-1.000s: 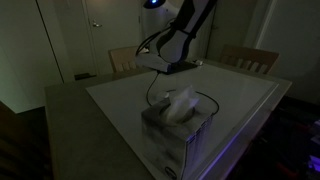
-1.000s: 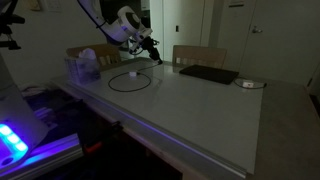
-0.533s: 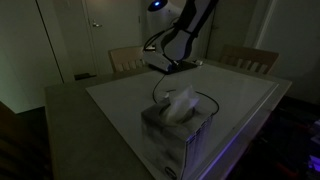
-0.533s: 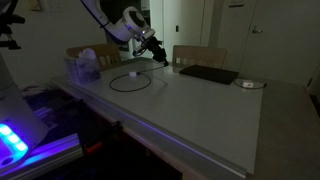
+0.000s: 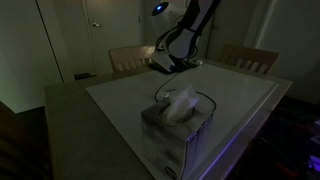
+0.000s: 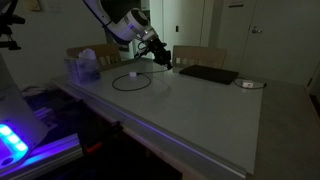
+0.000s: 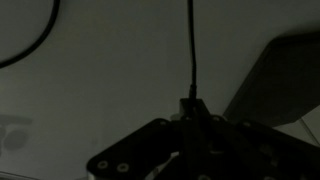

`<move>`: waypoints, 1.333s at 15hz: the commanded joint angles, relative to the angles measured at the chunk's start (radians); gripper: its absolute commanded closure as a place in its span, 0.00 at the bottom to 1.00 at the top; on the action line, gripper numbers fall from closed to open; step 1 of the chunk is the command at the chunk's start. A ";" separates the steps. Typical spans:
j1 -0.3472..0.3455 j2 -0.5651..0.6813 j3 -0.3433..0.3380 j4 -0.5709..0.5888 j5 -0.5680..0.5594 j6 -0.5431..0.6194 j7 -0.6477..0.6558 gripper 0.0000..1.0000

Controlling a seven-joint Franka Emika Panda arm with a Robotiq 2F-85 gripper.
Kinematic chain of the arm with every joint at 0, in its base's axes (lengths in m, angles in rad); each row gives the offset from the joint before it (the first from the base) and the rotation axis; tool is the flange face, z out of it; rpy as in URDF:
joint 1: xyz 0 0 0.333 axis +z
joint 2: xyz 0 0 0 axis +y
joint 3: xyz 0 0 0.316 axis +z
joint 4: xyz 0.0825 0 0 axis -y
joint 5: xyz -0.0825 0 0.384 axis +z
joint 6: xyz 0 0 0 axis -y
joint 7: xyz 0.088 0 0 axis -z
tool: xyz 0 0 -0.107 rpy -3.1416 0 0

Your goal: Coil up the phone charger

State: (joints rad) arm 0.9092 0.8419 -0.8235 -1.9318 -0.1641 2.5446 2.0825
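**Cable end held above a dim table**

The room is dark. A pale table (image 6: 205, 115) carries a tissue box (image 5: 176, 126) and a flat black pad (image 6: 208, 74), with wooden chairs (image 5: 126, 58) behind it. The phone charger (image 6: 130, 83) lies looped on the tabletop, and one strand rises to the gripper (image 6: 163, 57). In the wrist view the fingers seem pinched tight on that strand (image 7: 191, 50), though the picture is murky.

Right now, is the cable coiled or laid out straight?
Partly coiled: one loop of cable lies on the table; one end runs up into the gripper.
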 commanded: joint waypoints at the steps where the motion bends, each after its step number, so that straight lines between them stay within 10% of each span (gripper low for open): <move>1: -0.039 -0.066 0.037 -0.017 -0.051 -0.059 0.038 0.98; 20: -0.439 -0.211 0.437 -0.126 -0.038 0.085 0.365 0.98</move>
State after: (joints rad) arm 0.5498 0.6796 -0.4675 -2.0134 -0.1877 2.5955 2.4345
